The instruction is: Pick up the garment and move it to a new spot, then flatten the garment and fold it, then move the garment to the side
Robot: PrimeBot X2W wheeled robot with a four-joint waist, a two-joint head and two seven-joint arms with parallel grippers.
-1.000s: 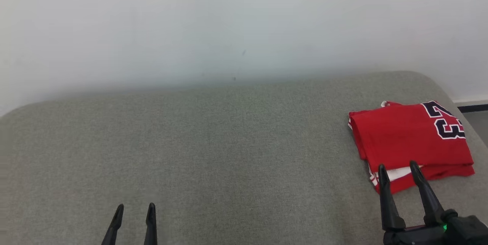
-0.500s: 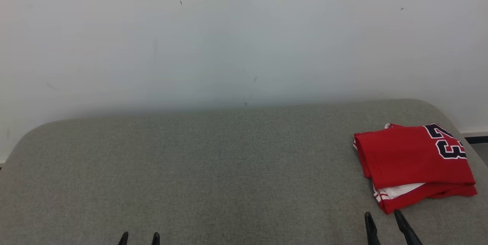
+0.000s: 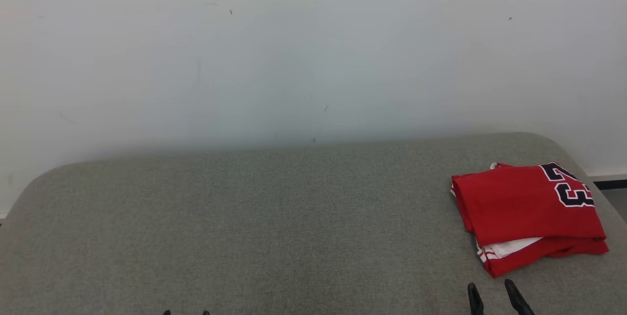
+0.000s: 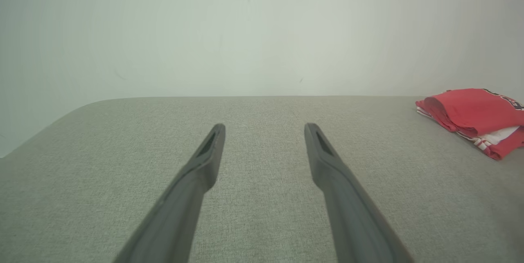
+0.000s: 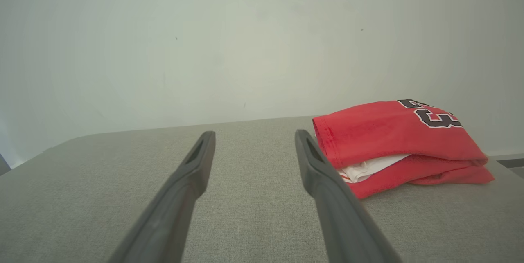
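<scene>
Both arms sit low, fingers stretched out almost flat over the cushion [image 3: 294, 236] and aimed at the wall [image 3: 294, 60]. The left gripper [image 4: 264, 128] has its jaws spread wide with nothing between them. Same deal for the right gripper [image 5: 254, 134]: wide apart and empty.

The folded red jersey [image 3: 524, 207] lies just ahead of the right gripper and a bit to its right, not touching it, and well off to the right of the left one. A white layer peeks out of the fold on the side facing the right gripper.

A second ago the right tips overlapped the jersey's near edge; now there's a strip of bare cushion between them. The head camera has tilted up too, so there's more wall and only fingertips at the bottom. The jersey looks folded the same.
</scene>
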